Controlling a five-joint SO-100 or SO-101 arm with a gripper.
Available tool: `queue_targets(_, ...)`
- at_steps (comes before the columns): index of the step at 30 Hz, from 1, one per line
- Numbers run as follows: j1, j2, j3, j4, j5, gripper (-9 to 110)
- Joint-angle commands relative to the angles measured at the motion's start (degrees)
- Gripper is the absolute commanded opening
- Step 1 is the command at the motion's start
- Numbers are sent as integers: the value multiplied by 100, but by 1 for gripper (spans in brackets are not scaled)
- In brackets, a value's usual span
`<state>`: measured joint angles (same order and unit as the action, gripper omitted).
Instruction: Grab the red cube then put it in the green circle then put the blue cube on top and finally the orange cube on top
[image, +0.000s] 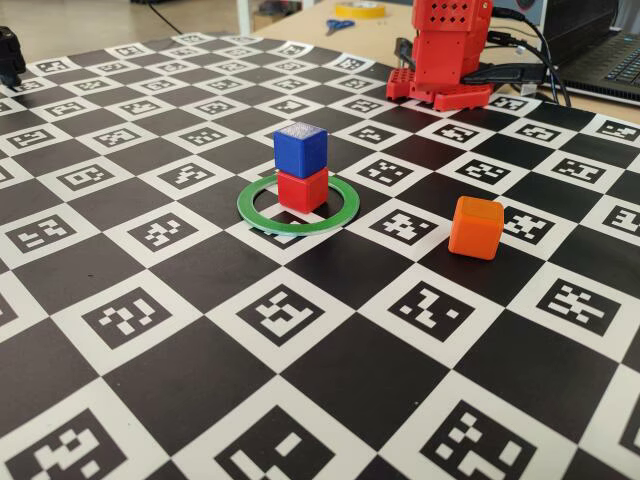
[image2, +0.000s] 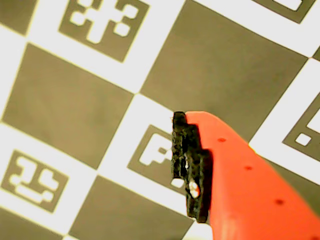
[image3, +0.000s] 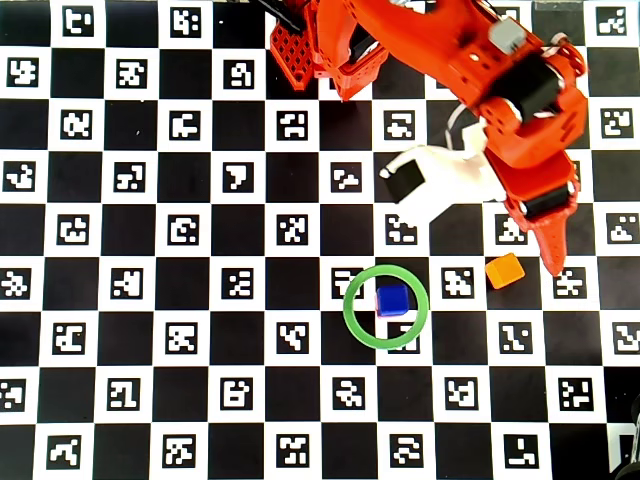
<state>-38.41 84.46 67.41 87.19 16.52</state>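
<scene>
Pincer (image3: 553, 262) holds nothing, hanging just beside the orange cube (image3: 505, 271); its opening cannot be told

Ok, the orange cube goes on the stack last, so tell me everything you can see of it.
The orange cube is bright orange, plastic-looking, with rounded edges and plain faces. It sits flat on the checkered marker board, turned slightly askew to the squares, outside the green circle and to its right in the fixed view. Nothing touches it but the board. In the overhead view the gripper hangs just right of it.
</scene>
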Motion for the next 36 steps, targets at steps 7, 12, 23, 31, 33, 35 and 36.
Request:
queue_targets(7,-272,-993,-1477,211,-211,41)
queue_targets(12,-272,-1274,-1327,9,-334,42)
queue_targets(23,-123,-1310,-70,-976,-396,43)
queue_targets(31,-62,-1310,773,-1626,-475,43)
queue_targets(33,-35,-1310,976,-1828,-510,43)
queue_targets(35,-18,-1318,1134,-2004,-545,43)
queue_targets(36,-9,-1336,1195,-2065,-563,43)
